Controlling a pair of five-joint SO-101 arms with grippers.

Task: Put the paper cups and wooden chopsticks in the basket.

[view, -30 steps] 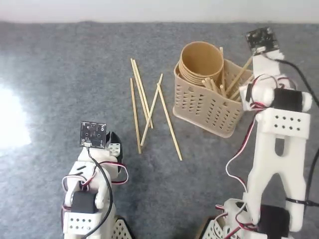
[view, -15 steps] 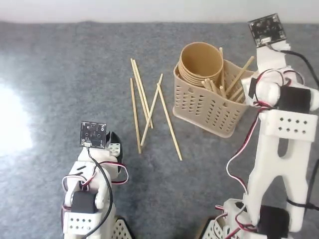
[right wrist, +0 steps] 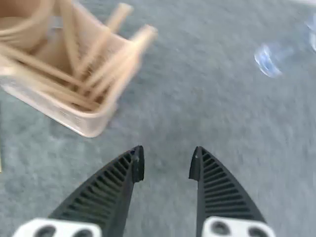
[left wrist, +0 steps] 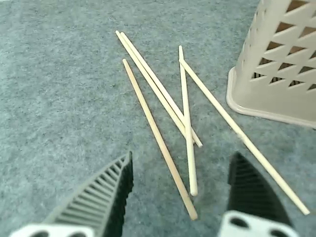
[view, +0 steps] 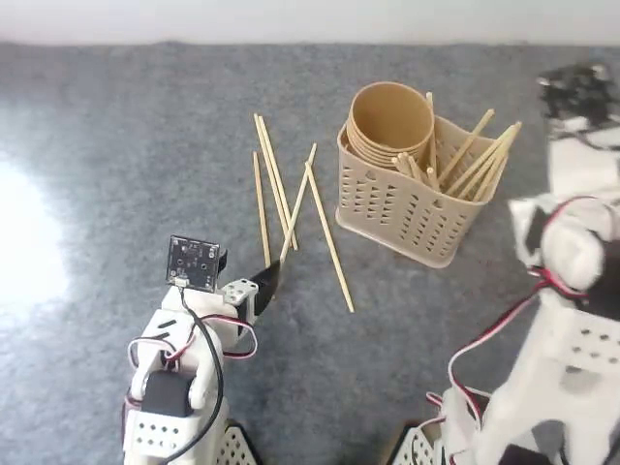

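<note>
Closing in on the last of the job: my left gripper [left wrist: 182,159] hung with its jaws spread wide and nothing between them, above the near ends of five loose wooden chopsticks [view: 294,215] on the grey carpet [view: 107,155]. Seen from above, those sticks lay at 12 o'clock from that gripper, fanned out and crossing one another. The basket [view: 402,213] stood at 2 o'clock from the gripper, just beside the outermost stick.

The paper cups [view: 392,116] sat nested inside the basket at its 11 o'clock corner, and the stowed chopsticks [view: 477,157] leaned out over its 2 o'clock rim. My right gripper [right wrist: 167,154] was moderately parted and empty, over bare carpet off the basket's 3 o'clock side.

The trouble I foresaw lay in the tangle. Two stick ends sat between my left jaws, so a careless close could pinch both, or catch one and flick its crossed neighbour away. A thin round stick might also roll on the carpet pile and slip free.

The basket looked light and already crowded. A long stick carried in low could knock its wall or shove it, and one dropped onto the leaning bundle could bounce back out.
</note>
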